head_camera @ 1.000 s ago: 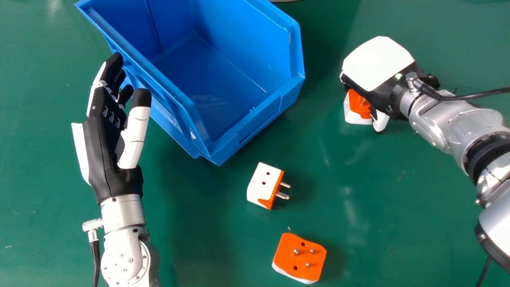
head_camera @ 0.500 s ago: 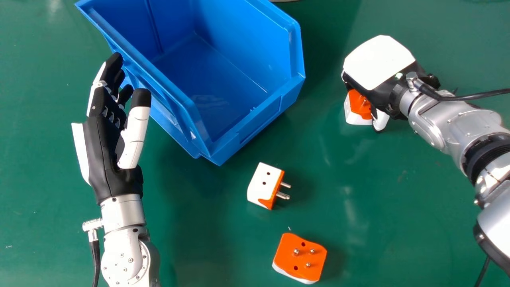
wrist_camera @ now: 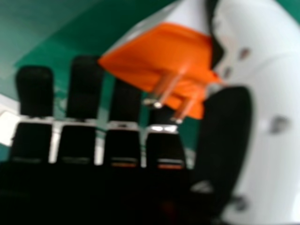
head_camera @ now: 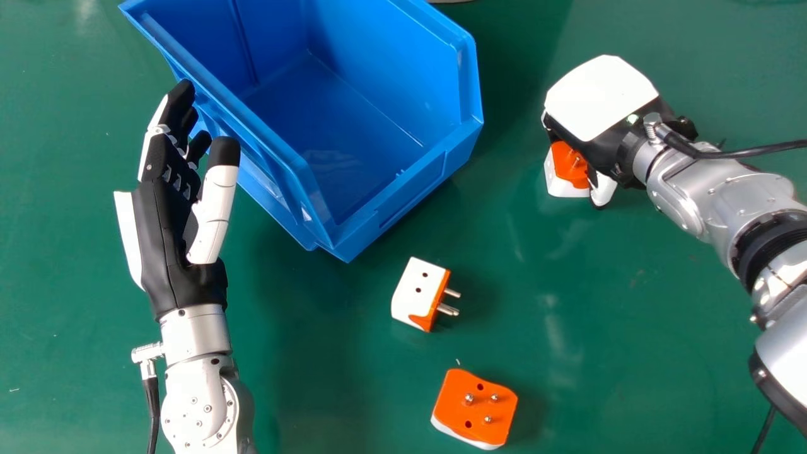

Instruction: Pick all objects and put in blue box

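Observation:
My right hand is at the right in the head view, palm down over a white-and-orange plug adapter. In the right hand view the same adapter, pins showing, sits pinched between the thumb and the bent fingers of my right hand. A second adapter lies on its side near the box's front corner. The third adapter rests pins up at the bottom. The blue box stands upper left of centre, with nothing inside. My left hand is open beside its left wall.
All of it is on a green tabletop. A black cable runs off my right wrist, and another hangs by my left forearm. Part of a pale round object shows at the top edge.
The adapter at my right hand has tilted slightly, so its pins show more. My right hand and my left hand have hardly moved in the view.

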Robot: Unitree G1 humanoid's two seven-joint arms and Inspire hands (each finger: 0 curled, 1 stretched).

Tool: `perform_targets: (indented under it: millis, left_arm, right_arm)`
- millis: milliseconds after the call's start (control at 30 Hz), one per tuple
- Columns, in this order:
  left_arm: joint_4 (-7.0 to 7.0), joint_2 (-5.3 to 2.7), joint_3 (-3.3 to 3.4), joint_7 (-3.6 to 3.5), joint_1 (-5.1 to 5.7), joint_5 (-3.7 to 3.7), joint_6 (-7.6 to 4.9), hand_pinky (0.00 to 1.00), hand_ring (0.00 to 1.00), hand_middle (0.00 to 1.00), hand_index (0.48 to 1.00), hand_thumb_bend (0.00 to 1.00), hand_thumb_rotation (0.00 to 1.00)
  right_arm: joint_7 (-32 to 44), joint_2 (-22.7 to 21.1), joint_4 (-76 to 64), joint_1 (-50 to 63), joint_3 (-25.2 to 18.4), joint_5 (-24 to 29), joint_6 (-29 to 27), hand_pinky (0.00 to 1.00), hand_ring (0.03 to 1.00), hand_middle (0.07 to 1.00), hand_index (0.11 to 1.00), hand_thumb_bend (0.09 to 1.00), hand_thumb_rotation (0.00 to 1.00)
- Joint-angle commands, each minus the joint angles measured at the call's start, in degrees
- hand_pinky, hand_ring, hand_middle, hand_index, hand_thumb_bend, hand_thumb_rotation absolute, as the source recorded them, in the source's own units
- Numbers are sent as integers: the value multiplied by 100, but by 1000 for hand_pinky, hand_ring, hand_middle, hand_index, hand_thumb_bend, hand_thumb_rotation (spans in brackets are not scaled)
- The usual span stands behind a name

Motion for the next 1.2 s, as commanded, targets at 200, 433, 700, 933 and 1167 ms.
perform_targets:
  millis: [200, 433, 700, 933, 1167]
  left_arm:
    - [-44, 6, -62, 6, -116, 69, -55, 887, 917, 907, 830, 850, 666]
    - [-51, -9, -69, -10, -136, 40, -45, 885, 918, 908, 831, 851, 667]
    - [-61, 11, -91, 31, -117, 105, -15, 888, 920, 909, 831, 850, 662]
    - [-60, 2, -85, -19, -109, 51, -36, 887, 920, 909, 832, 849, 663]
    - [-12, 28, -81, 3, -121, 74, -42, 888, 921, 910, 830, 848, 657]
  right_arm:
    - [-57, -92, -6, -65, -142, 84, 45, 302, 428, 542, 535, 491, 0]
    - [61, -91, -6, -114, -244, 176, 94, 306, 430, 544, 526, 491, 0]
    - [46, -124, -40, -123, -343, 207, 31, 309, 437, 550, 517, 491, 0]
    - [-126, -176, -59, -123, -465, 295, -32, 309, 439, 553, 516, 491, 0]
    - [90, -209, -119, -199, -772, 615, -46, 307, 442, 557, 516, 490, 0]
